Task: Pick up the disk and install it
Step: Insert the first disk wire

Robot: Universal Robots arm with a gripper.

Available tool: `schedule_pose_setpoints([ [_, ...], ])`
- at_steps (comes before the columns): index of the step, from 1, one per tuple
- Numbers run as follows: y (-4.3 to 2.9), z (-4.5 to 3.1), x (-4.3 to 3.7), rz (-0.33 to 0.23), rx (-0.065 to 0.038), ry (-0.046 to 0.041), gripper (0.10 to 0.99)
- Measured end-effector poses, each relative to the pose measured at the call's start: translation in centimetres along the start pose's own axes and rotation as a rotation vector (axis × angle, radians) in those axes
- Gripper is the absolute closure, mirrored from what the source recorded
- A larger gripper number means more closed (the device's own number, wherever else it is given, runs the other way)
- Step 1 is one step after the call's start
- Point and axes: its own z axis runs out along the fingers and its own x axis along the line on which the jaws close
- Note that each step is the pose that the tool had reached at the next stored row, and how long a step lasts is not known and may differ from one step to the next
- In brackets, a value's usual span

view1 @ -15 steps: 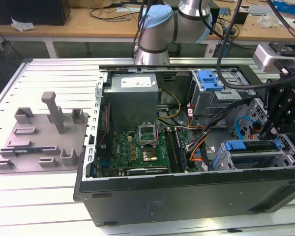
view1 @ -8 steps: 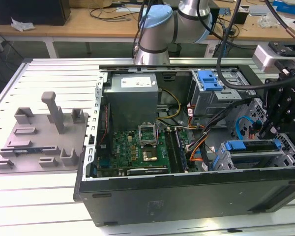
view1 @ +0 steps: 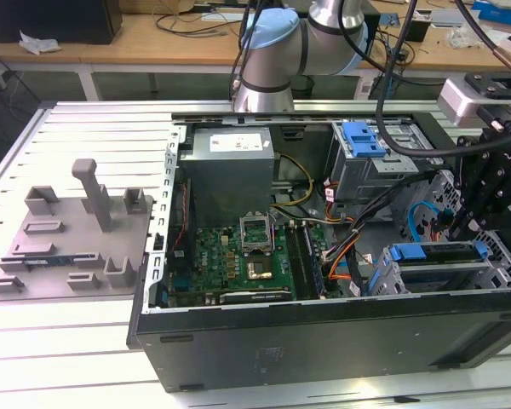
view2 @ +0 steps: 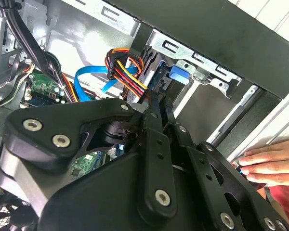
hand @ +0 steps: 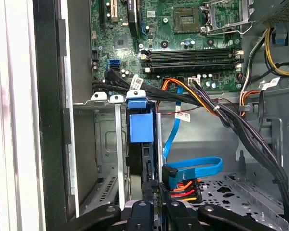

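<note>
The disk (hand: 140,126) stands edge-on in the lower drive cage (hand: 106,144) of the open computer case, its blue carrier tab facing the motherboard. In the exterior view that blue tab (view1: 406,252) shows at the cage's inner end, at the exterior view's right. My gripper (hand: 158,204) is at the disk's opposite end, its black fingers closed on the narrow rear edge. The second wrist view shows the gripper (view2: 158,103) reaching into the cage toward the blue tab (view2: 179,74). In the exterior view the gripper (view1: 470,230) hangs over the case's right end.
A blue data cable (hand: 192,168) and an orange-yellow-red power plug (hand: 183,188) lie right beside the gripper. A second cage with a blue tab (view1: 362,138) sits further back, next to the grey power supply (view1: 228,162). A hand (view2: 267,163) rests outside the case wall. A grey fixture plate (view1: 68,230) lies on the table.
</note>
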Motion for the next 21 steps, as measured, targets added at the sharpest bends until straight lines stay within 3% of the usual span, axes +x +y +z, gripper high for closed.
schedule_pose_setpoints([
  [21, -0.05, 0.59, -0.02, 0.000, 0.000, 0.0001, 0.918],
])
